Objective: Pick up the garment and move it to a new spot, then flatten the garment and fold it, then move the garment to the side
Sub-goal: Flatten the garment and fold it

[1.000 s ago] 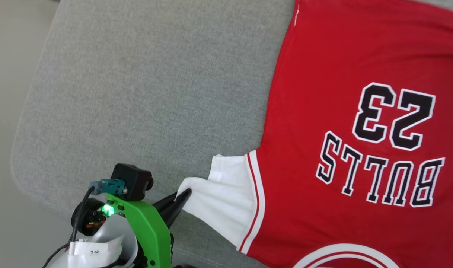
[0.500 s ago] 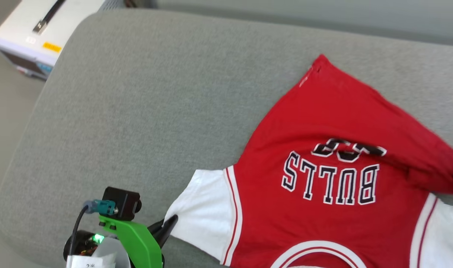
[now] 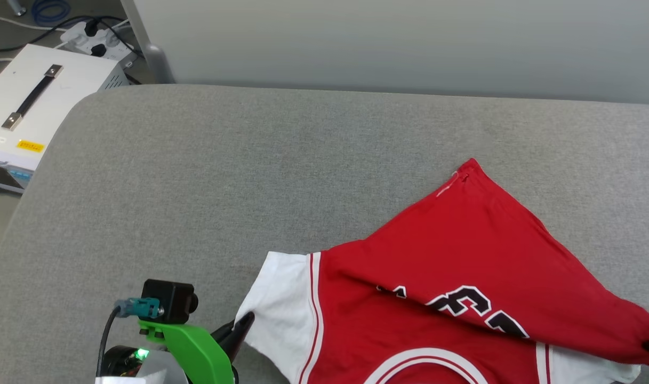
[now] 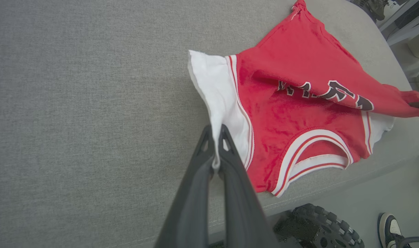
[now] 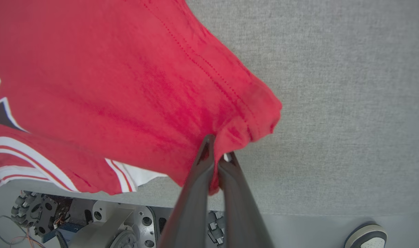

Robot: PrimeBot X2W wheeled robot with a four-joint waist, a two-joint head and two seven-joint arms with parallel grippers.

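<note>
Cushion: one broad grey woven-fabric cushion [image 3: 196, 186] carries the work, with a pale wall behind its far edge.
Floor items: one white metal case with a black strap handle [image 3: 31, 106] stands off the cushion's far left corner. One white power strip [image 3: 89, 37] lies beyond it.
Left gripper: one [image 4: 215, 132], at the cushion's near left edge, under a green bracket with a black camera block [image 3: 191, 341]. Its two dark fingers are pressed together, pinching the outer edge of a white sleeve.
Garment: one red jersey T-shirt with two white sleeves, striped trim and black white-outlined lettering [image 3: 463, 250]. It lies on the cushion's near right part, its collar towards the near edge. The hem half is folded back over the chest, so only the tops of some letters show.
Right gripper: one [image 5: 216, 148], over the cushion's near right edge. Its fingers are closed tight on a bunched red hem corner, held off the fabric.
Shoe: one dark-and-white shoe [image 5: 366, 237] is on the floor off the cushion's near edge.
Change: a second ago the jersey lay flat with "23" and "BULLS" fully readable. Now the right hem corner has been drawn over them. The sleeve pinch is unchanged. The head camera has tilted up, bringing the wall and case into view.
</note>
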